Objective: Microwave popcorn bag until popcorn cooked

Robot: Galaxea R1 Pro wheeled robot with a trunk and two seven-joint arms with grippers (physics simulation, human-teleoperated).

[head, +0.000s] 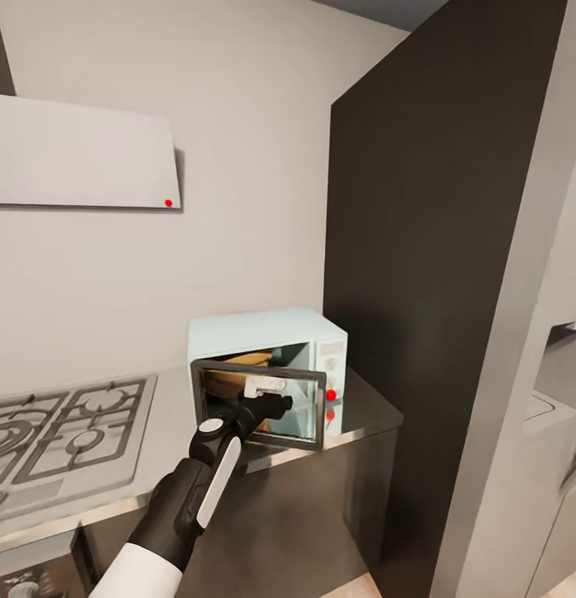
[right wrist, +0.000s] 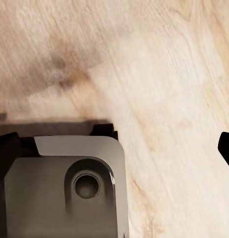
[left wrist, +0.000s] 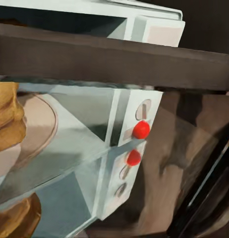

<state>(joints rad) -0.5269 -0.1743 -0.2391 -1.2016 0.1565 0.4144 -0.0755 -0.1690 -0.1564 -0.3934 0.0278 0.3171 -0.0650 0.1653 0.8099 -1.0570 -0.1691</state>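
Right beside microwave (head: pixel 267 332): dark tall cabinet (head: pixel 420 249).

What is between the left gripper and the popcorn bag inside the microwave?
The glass door, partly closed: in the head view, the left gripper is at it, with the popcorn bag behind the glass.

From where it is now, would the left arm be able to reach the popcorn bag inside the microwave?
Probably not directly. The left gripper is at the outer face of the microwave's glass door, which is swung most of the way across the cavity holding the popcorn bag.

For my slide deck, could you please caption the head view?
Left gripper at the microwave's partly open door, popcorn bag inside, on the countertop.
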